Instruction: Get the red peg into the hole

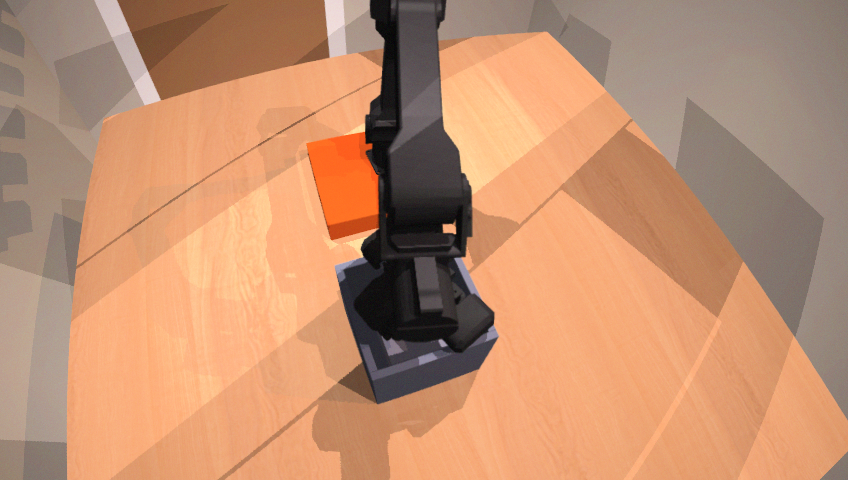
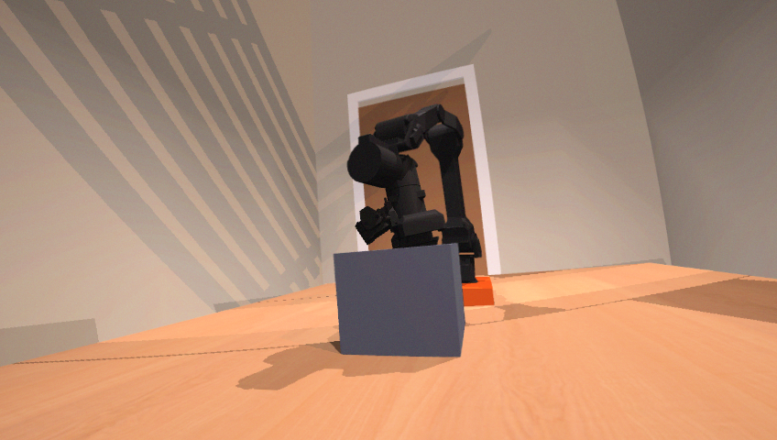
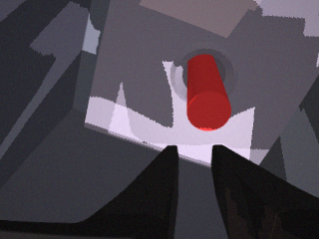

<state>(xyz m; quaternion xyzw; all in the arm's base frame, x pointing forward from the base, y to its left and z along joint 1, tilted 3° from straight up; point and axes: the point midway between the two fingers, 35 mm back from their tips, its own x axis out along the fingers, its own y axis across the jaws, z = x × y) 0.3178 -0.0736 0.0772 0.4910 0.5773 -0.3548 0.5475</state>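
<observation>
The red peg (image 3: 206,80) stands in the wrist view with its far end within the hole's ring (image 3: 228,75), on the pale plate (image 3: 140,65) at the box bottom. Its near end sticks up toward the camera; how deep it sits I cannot tell. The open blue-grey box (image 1: 437,374) (image 2: 398,305) stands on the table. My gripper (image 3: 193,154) is slightly open and empty, its tips close beside the peg's raised end, with a gap showing between them. In the top and exterior views the fingers are hidden by the arm and the box walls, and the peg is not visible.
The box walls (image 3: 125,164) surround the fingers closely. An orange block (image 1: 348,184) (image 2: 478,294) lies behind the box, near the arm's base. The wooden table (image 1: 595,356) (image 2: 572,381) extends around them.
</observation>
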